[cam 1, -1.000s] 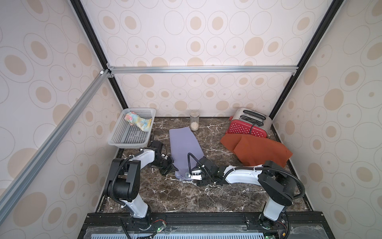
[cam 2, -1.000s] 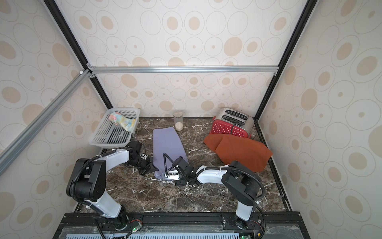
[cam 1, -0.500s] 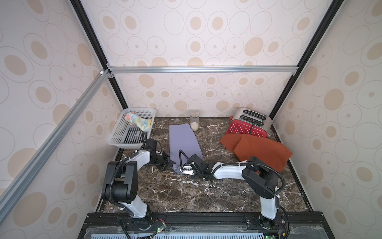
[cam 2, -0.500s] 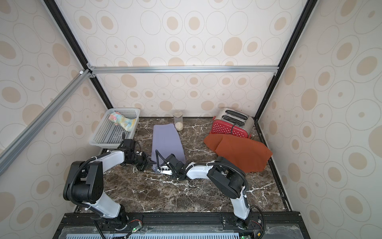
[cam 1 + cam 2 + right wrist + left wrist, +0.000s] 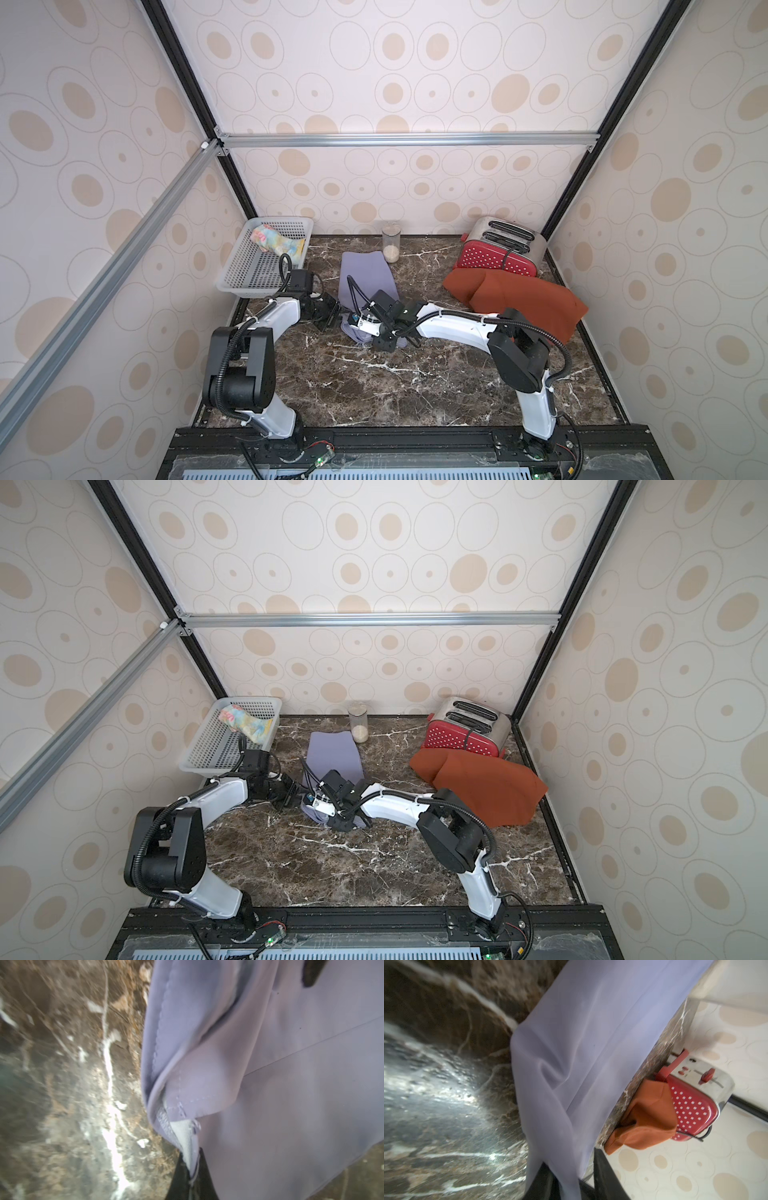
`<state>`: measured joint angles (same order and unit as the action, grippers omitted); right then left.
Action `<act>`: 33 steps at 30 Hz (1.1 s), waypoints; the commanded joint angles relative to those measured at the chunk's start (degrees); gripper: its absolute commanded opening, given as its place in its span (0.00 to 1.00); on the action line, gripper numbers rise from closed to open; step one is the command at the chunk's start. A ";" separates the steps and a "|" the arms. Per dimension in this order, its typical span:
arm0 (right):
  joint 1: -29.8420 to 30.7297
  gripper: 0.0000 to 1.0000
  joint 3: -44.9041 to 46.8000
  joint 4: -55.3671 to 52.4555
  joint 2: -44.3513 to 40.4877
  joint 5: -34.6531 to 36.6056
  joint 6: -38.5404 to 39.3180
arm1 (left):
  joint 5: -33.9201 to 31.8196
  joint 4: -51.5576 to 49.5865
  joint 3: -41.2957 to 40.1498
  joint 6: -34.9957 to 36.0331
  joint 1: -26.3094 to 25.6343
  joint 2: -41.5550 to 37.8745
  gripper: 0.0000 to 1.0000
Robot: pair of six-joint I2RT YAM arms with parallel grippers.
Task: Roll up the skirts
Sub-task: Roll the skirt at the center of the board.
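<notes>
The lavender skirt lies as a long strip mid-table, its near end bunched up. My right gripper is shut on that near hem, whose stitched edge folds over in the right wrist view. My left gripper sits at the strip's near left edge, jaws apart, with lavender cloth hanging between them. The rust-orange skirt lies spread at the right. The floral skirt rests in the basket.
A white mesh basket stands at the back left, close behind my left arm. A clear jar stands just past the lavender strip's far end. A red toaster sits at the back right, touching the orange skirt.
My right gripper has slid left along the near hem and closed on it. My left gripper's jaws have parted. The skirt's near end has bunched.
</notes>
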<state>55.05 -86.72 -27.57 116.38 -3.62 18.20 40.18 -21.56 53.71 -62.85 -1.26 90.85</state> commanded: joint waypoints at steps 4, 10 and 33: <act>-1.63 0.00 -4.46 -8.75 1.69 -13.30 -16.84 | -12.21 -6.45 6.03 2.51 0.47 -4.98 0.70; -4.17 0.00 -9.28 -10.56 3.57 -22.16 -23.91 | -23.71 -9.46 3.27 7.30 0.31 -12.53 0.99; -14.75 0.00 -16.75 -29.40 12.55 -41.47 -18.57 | -31.22 -8.46 -6.18 61.98 -35.61 -27.11 0.94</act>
<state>41.15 -103.57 -51.27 127.76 -40.93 -4.86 3.81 -24.25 42.96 -16.67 -35.70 60.88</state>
